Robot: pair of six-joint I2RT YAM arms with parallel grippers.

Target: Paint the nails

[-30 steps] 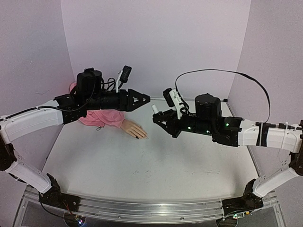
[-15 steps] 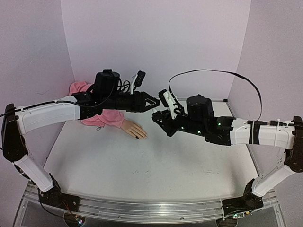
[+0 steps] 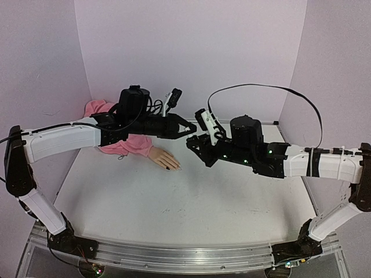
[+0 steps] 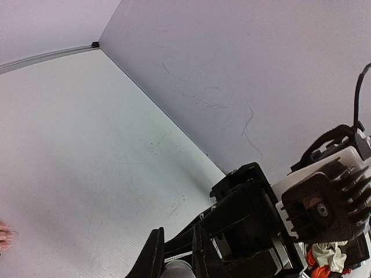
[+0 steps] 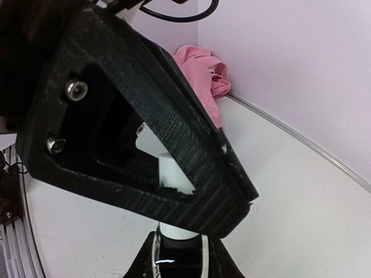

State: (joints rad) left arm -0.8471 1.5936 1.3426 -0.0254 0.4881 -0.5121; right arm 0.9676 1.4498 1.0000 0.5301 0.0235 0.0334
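Top external view: both arms reach over the rear half of the worktop [image 3: 174,208] and meet tip to tip above its middle. The left gripper [image 3: 189,132] comes in from the left. The right gripper [image 3: 194,143] comes in from the right, just below and touching distance from it.

Right gripper: jaws closed on a small dark bottle [image 5: 177,258]. In the right wrist view the bottle sits between the two fingers at the bottom edge of the picture, neck pointing away from the camera.

Left gripper: jaws closed on the white cap [image 5: 165,168] that rises from the bottle. The right wrist view shows the cap through the triangular cut-out of one left finger. The left wrist view shows a pale round object pinched between the two finger roots at the bottom edge. Whether the cap is seated on the bottle or loosened cannot be told.

Nails [image 3: 173,167]: located on the fingertips of the beige hand [image 3: 164,158]. The hand lies flat on the worktop toward the rear left, fingers pointing right and toward the near edge. Only one nail appears dark; the others are too small to judge. A pink sleeve [image 3: 124,143] covers the wrist and runs back toward the rear left corner, partly under the left arm.

Relation to jaws: the nails lie on the worktop below and to the left of the joined grippers, apart from both. Neither pair of jaws touches the hand.
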